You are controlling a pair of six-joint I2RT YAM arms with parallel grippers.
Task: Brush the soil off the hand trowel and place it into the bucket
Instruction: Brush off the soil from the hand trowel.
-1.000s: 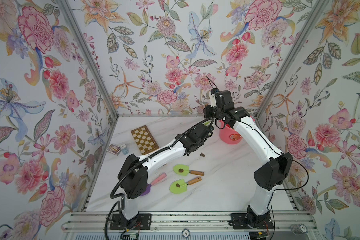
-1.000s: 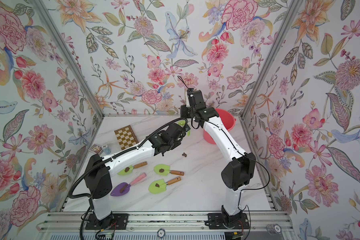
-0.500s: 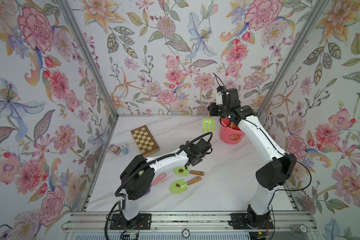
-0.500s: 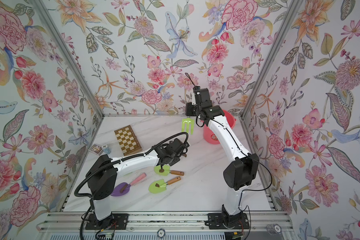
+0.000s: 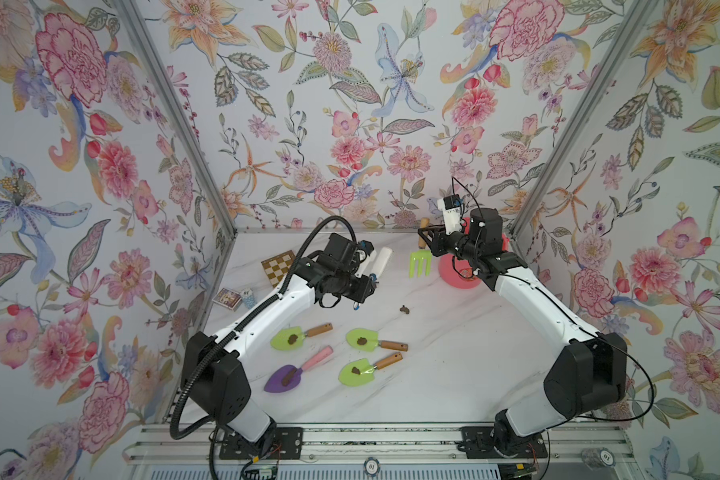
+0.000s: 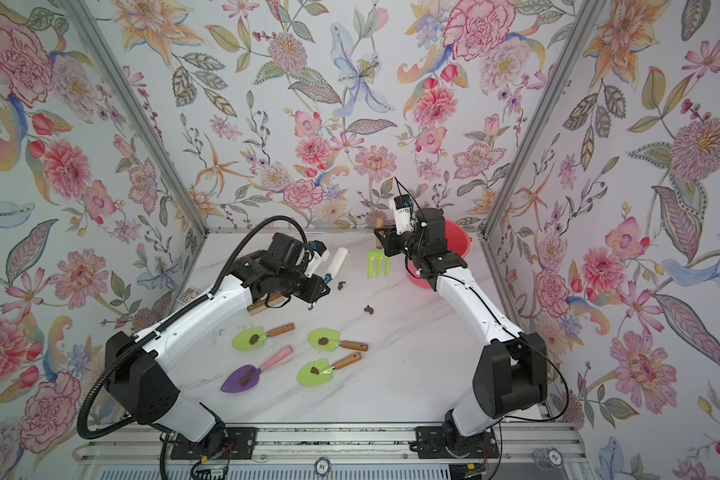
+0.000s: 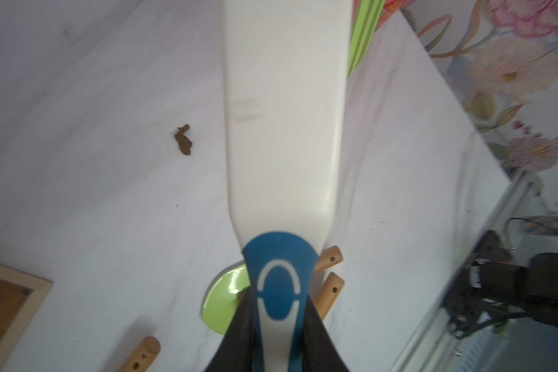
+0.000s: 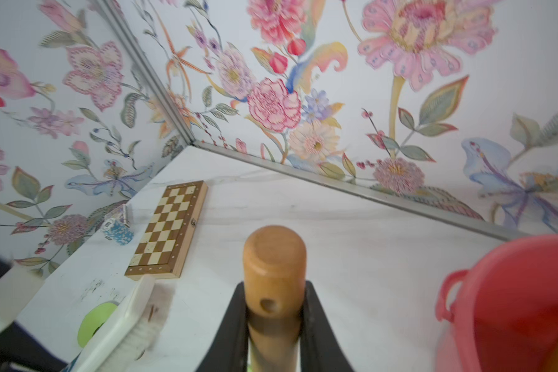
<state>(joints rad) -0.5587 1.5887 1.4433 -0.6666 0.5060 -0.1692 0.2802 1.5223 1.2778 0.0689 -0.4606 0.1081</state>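
Top views came first: in both top views your right hand (image 5: 426, 237) was clenched on the wooden grip of the green hand rake (image 5: 420, 264). Its tines hung down over the counter (image 5: 454, 357), just beside the bucket (image 5: 452, 272) in the far right corner. I judge you kept it short of the rim so loosened soil (image 5: 404, 308) would drop on the counter, not inside. Your left hand (image 5: 370, 281) gripped the white brush (image 5: 381, 259) by its blue end, with the bristle head free, raised and well apart from the rake. Three green trowels (image 5: 360, 337) and a purple trowel (image 5: 285, 379) lay toward the front edge, each carrying a lump of soil. More soil sat loose mid-counter. Half a second earlier the left hand was lower, nearer the trowels. A second earlier both hands met near the far edge, so brush and rake had parted.

Left wrist view showed the dark fingers (image 7: 242, 331) pinching the brush's blue neck.

Right wrist view showed the hand squeezing the wooden grip, the bucket close by and a chessboard (image 8: 168, 228) toward the far left corner.
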